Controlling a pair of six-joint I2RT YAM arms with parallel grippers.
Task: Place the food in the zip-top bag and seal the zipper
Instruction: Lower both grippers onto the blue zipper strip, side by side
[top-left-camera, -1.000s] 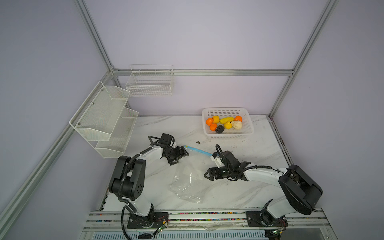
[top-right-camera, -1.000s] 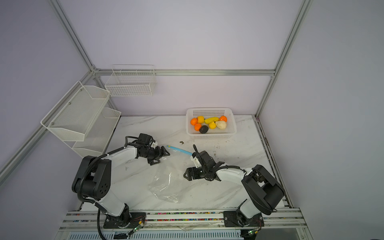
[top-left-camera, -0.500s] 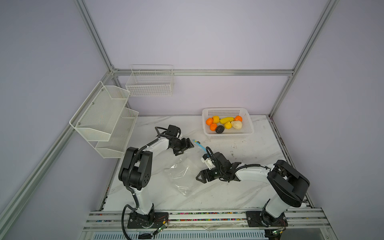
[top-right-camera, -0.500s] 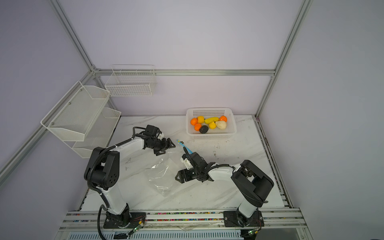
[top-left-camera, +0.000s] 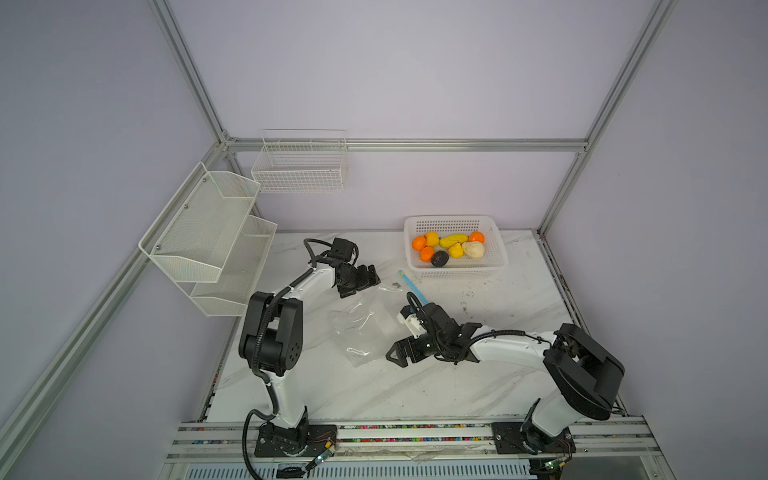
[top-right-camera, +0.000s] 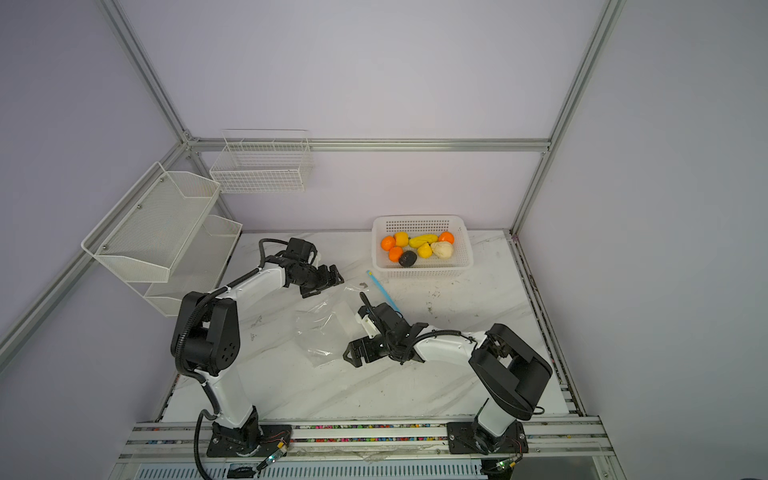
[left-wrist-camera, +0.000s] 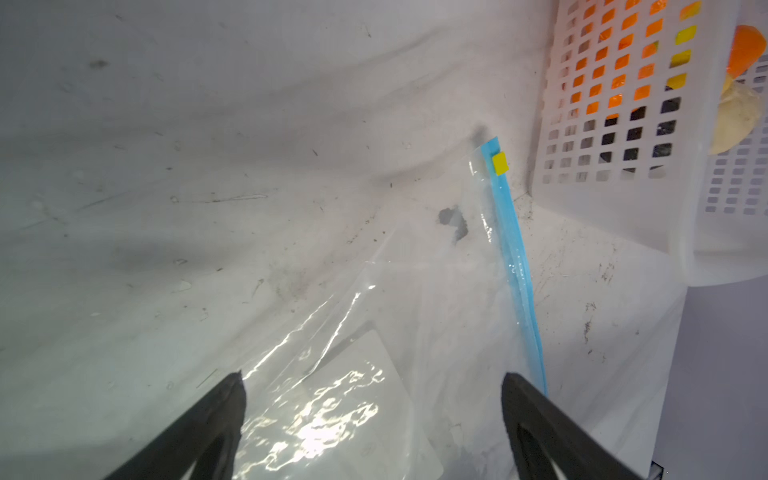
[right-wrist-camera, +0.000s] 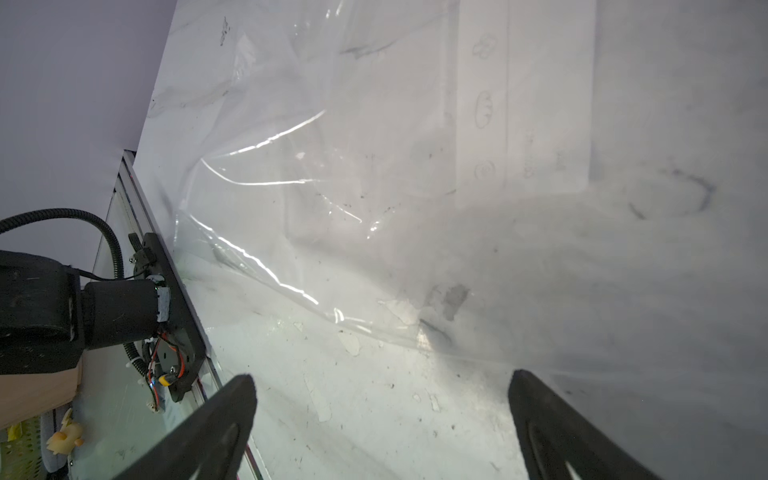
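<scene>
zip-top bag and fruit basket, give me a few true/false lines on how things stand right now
1. All the food lies in the white basket, none in the zip-top bag. True.
2. The left hand is shut on the zipper. False: its jaws stand open with nothing held, and the zipper runs beside one finger.
3. The yellow slider sits at the zipper end nearest the basket. True.
4. The right hand holds an orange ball. False: it is open and empty, over the table at the bag's edge.
5. The bag hangs in the air. False: it lies on the table.
</scene>
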